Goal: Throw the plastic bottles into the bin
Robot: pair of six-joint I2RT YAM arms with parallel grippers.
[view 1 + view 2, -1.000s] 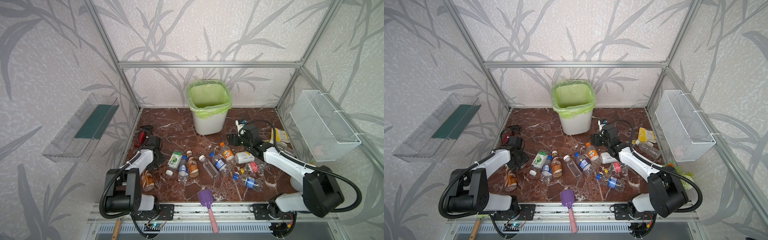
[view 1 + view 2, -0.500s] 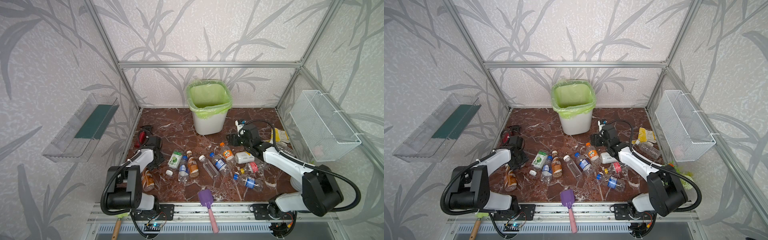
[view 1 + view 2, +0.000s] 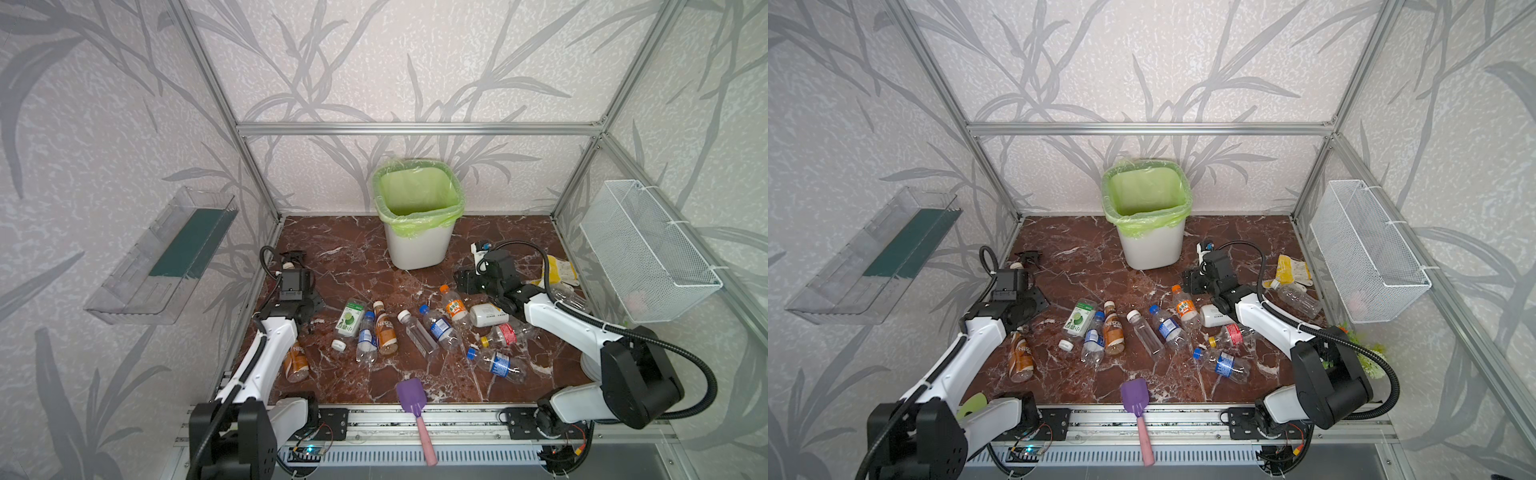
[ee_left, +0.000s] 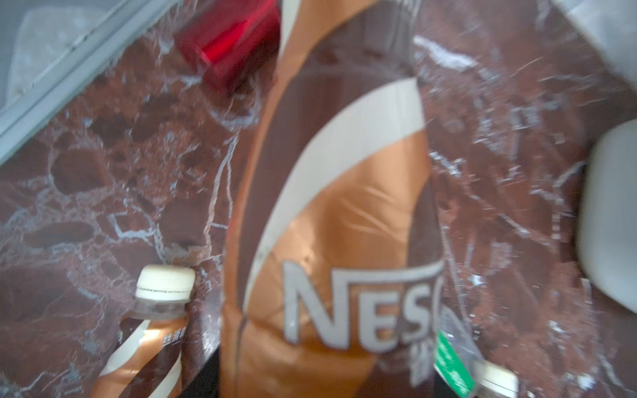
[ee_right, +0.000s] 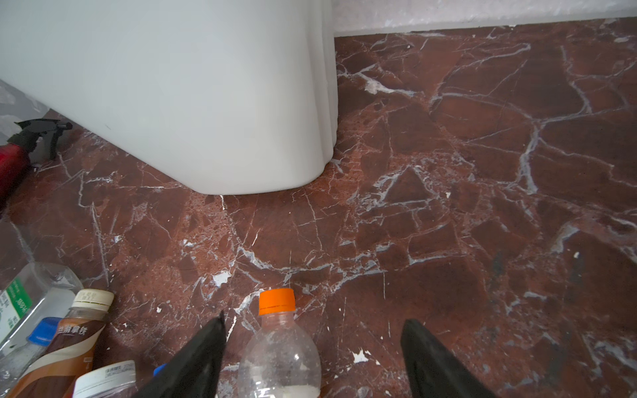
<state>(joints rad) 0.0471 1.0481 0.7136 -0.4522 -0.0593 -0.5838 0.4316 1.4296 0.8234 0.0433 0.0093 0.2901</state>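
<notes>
In both top views bottles [image 3: 434, 328] lie strewn on the marble tabletop [image 3: 353, 257] before the bin [image 3: 417, 249], with framed walls [image 3: 415, 62] close.

Left wrist view: a coffee bottle [image 4: 337, 206] fills the blur. The left gripper holds the bottle; the grip might slip.

Right wrist view: the right gripper [image 5: 312, 348] hovers wide open near the orange-capped bottle [image 5: 279, 358], which could roll.

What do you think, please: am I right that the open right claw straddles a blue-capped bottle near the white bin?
Not quite: in the right wrist view the open right claw straddles no bottle but hovers by an orange-capped one, near the white bin.
</notes>
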